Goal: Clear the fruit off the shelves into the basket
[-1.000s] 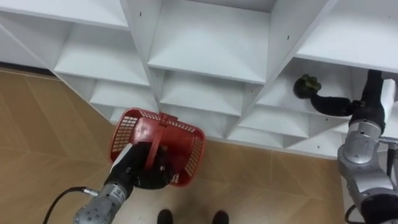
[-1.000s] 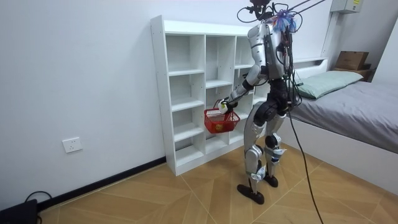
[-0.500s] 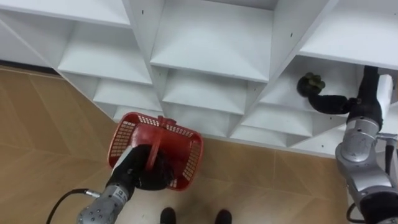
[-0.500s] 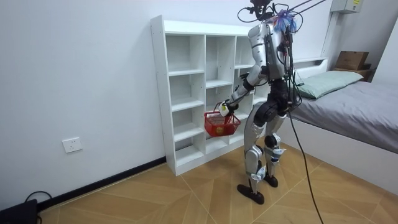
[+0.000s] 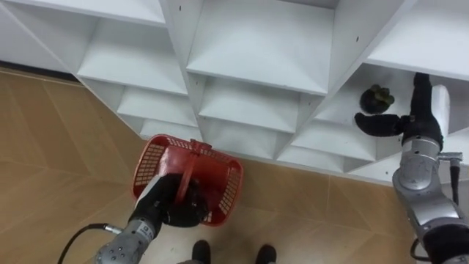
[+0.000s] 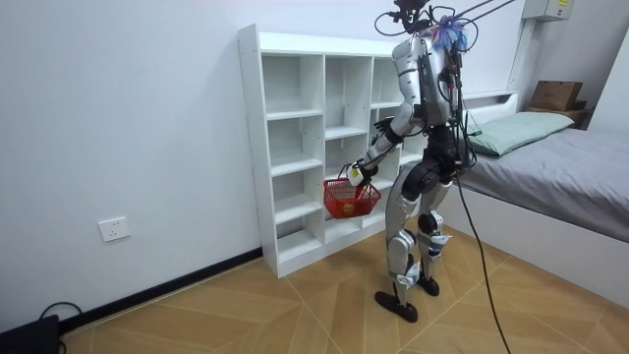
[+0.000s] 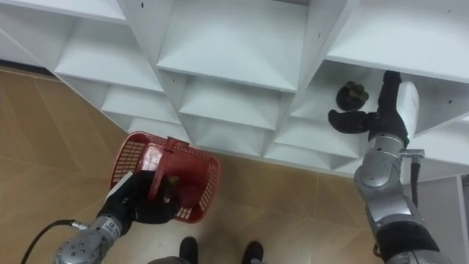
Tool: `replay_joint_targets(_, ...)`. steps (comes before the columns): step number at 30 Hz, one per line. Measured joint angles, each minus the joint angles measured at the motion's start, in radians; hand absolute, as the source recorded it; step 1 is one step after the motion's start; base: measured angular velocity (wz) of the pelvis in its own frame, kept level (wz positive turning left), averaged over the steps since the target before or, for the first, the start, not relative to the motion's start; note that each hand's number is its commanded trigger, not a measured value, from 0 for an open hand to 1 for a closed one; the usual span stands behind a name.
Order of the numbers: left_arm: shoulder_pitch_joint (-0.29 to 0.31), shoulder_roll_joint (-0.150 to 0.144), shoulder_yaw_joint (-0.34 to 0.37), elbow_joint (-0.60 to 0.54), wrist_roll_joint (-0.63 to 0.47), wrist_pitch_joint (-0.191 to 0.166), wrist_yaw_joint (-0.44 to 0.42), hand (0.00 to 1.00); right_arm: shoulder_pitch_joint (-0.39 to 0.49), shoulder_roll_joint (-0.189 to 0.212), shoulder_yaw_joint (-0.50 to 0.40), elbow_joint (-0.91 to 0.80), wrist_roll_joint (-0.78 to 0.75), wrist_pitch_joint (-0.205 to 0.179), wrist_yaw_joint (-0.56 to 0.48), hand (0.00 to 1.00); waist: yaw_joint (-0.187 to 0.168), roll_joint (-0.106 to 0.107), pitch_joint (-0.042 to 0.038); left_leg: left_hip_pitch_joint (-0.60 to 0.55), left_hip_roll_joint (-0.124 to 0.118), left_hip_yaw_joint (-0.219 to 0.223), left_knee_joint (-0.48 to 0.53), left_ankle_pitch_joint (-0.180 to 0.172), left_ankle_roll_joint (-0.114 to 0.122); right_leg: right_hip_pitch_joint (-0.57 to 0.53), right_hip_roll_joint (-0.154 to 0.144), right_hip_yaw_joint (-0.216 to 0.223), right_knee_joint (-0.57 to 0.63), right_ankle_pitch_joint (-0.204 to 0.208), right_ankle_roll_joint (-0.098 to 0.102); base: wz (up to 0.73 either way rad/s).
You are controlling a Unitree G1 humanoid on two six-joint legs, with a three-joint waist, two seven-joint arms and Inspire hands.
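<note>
A dark green, knobbly fruit (image 5: 378, 97) lies on a shelf in the right column of the white closet (image 5: 256, 66). My right hand (image 5: 412, 123) is open inside that compartment, fingers pointing into it. Its thumb stretches out just below the fruit, which sits between thumb and fingers with a small gap. The right eye view also shows the fruit (image 7: 352, 94) and the right hand (image 7: 382, 119). My left hand (image 5: 172, 204) is shut on the handle of a red plastic basket (image 5: 220, 172), held low before the bottom shelves.
I stand facing the closet (image 6: 295, 147), which has several open compartments, on a wooden floor (image 5: 51, 147). A bed (image 6: 560, 167) stands at the room view's right, behind me. A wall socket (image 6: 113, 229) sits low on the wall at the room view's left.
My right hand has slid left, so its thumb now lies under the fruit instead of beside it. The basket has dropped slightly toward the closet. The view has shifted a little.
</note>
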Motion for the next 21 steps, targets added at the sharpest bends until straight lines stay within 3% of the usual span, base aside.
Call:
replay_joint_targets(14, -0.025, 0.000, -0.010, 0.029, -0.005, 0.000, 0.003, 1.00, -0.009, 0.000, 0.036, 0.002, -0.001, 0.001, 0.043, 0.00, 0.004, 0.009, 0.0008, -0.001, 0.001, 0.000, -0.002, 0.000, 0.000, -0.002, 0.000, 0.001, -0.002, 0.000, 0.000, 0.00)
replay_joint_targets(21, -0.034, -0.004, 0.001, 0.029, -0.005, 0.002, 0.011, 1.00, -0.044, 0.000, 0.026, 0.018, 0.001, 0.025, 0.043, 0.00, 0.002, 0.009, 0.0008, -0.013, -0.002, 0.010, -0.002, 0.001, 0.002, -0.027, -0.006, 0.013, 0.019, -0.005, 0.002, -0.02)
